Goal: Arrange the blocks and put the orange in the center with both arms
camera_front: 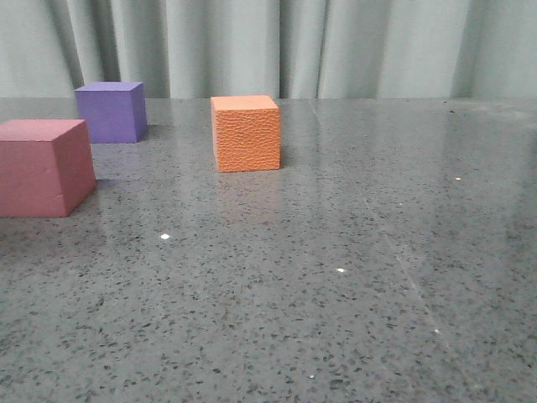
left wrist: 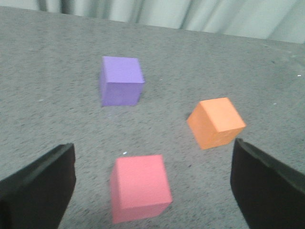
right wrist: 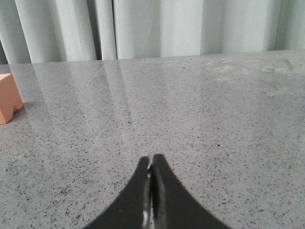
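The orange textured cube [camera_front: 246, 133] stands mid-table toward the back. The purple cube [camera_front: 112, 111] stands at the back left. The pink-red cube [camera_front: 44, 166] sits at the left edge, nearer the front. No gripper shows in the front view. In the left wrist view my left gripper [left wrist: 152, 183] is open wide above the table, with the pink-red cube [left wrist: 140, 187] between its jaws and below them, untouched; the purple cube [left wrist: 121, 80] and the orange cube [left wrist: 216, 122] lie beyond. My right gripper [right wrist: 151, 164] is shut and empty over bare table; an orange cube corner [right wrist: 8, 99] shows at the view's edge.
The grey speckled tabletop [camera_front: 352, 277] runs back to a pale green curtain [camera_front: 352, 46] behind its far edge. The table's right half holds nothing in the front view.
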Available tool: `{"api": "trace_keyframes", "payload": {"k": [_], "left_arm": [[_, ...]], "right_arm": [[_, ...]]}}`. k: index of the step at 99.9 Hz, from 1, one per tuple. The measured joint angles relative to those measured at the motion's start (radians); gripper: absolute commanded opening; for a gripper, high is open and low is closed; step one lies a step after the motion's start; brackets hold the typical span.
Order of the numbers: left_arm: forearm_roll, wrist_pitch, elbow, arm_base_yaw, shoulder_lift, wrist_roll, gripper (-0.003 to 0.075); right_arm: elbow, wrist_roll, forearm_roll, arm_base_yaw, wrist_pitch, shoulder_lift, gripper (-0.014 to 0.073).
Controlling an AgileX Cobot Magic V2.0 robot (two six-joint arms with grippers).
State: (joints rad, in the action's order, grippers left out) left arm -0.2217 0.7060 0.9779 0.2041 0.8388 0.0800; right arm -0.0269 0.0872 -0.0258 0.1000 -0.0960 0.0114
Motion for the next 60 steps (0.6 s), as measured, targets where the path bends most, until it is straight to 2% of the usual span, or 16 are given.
{"api": "trace_keyframes", "payload": {"k": [30, 60], "left_arm": [[0.011, -0.083, 0.192, 0.195, 0.317, 0.017, 0.06], [0.231, -0.146, 0.419, 0.37, 0.669, 0.269, 0.06]], "right_arm": [[0.0, 0.0, 0.0, 0.0, 0.0, 0.0, -0.0067], [0.0, 0.0, 0.0, 0.0, 0.0, 0.0, -0.0067]]}}
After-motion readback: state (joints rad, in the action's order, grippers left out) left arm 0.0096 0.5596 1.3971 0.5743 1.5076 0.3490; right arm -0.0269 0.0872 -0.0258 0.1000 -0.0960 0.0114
